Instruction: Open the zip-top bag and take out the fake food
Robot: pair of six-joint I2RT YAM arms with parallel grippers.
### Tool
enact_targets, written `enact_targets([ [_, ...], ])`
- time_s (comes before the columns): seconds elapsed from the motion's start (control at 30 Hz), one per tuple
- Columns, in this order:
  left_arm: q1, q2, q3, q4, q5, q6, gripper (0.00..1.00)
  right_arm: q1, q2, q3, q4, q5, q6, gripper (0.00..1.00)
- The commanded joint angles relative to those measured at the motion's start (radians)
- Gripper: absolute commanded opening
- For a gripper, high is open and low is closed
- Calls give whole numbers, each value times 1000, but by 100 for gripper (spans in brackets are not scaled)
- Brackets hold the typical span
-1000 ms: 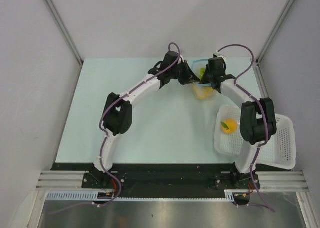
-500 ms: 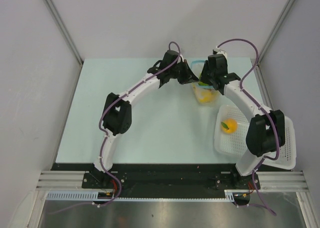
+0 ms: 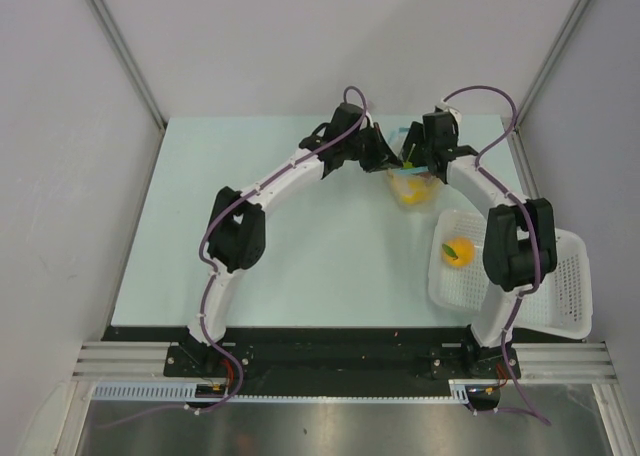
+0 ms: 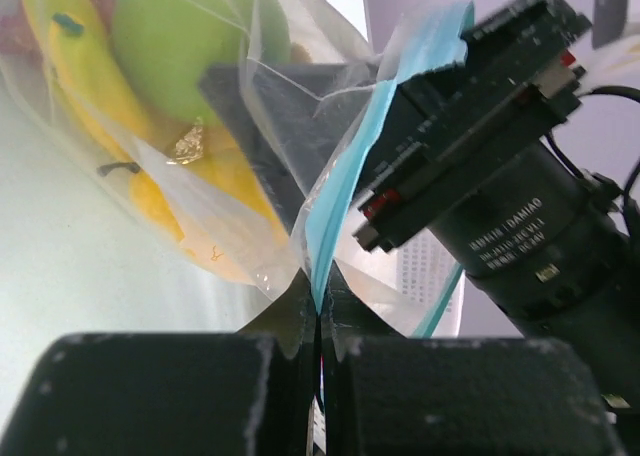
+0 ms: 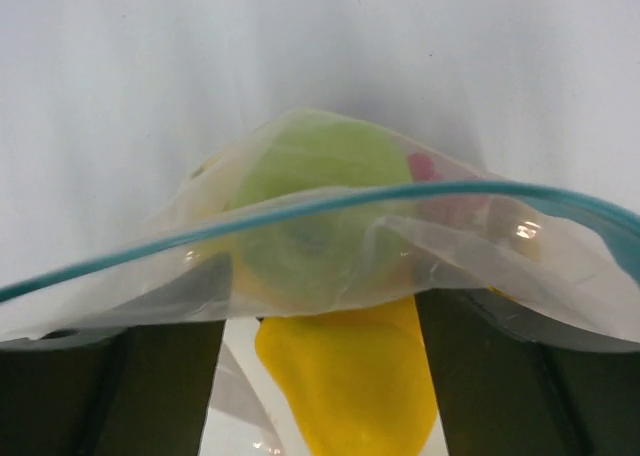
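The zip-top bag (image 3: 411, 188) hangs at the far middle of the table, clear with a teal zip strip (image 5: 330, 201). My left gripper (image 4: 318, 306) is shut on that strip's edge (image 4: 345, 206); from above the left gripper (image 3: 388, 159) is just left of the bag. Fake food shows inside the bag: a green apple (image 4: 190, 36), a banana (image 4: 70, 46), a red piece (image 5: 440, 176). My right gripper (image 5: 320, 326) is open at the bag's mouth, its fingers (image 5: 160, 386) wide apart. A yellow fruit (image 5: 350, 376) lies between them, with a gap on its left side. An orange (image 3: 457, 251) sits in the basket.
A white perforated basket (image 3: 560, 276) stands at the right front, partly under the right arm's elbow. The right gripper's black body (image 4: 480, 176) is very close to the left gripper. Grey walls enclose the pale table (image 3: 300, 246).
The right gripper's jaws have spread from nearly closed to wide apart at the bag's mouth. The right arm's elbow swung out and back. The left gripper kept its hold.
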Motion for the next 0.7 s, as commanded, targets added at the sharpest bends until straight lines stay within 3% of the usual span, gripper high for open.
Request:
enact_targets([
  [0.0,-6,-27,34,27,23,-11,0,-8,31,35,124,3,-15,83],
  [0.47,-15,-10,47,10,22,-2,0,-37,181,44,276,-52,-35,93],
  [0.5,-15,-10,47,10,20,-1,0,-40,183,45,312,-53,-35,91],
  [0.6,-12,-15,42,0,20,9,0,-42,178,48,327,-70,-47,73],
  [0.63,-9,-16,39,0,20,9,0,-42,177,65,316,-72,-55,60],
  [0.67,-6,-16,36,3,19,7,0,-39,175,79,299,-69,-55,54],
])
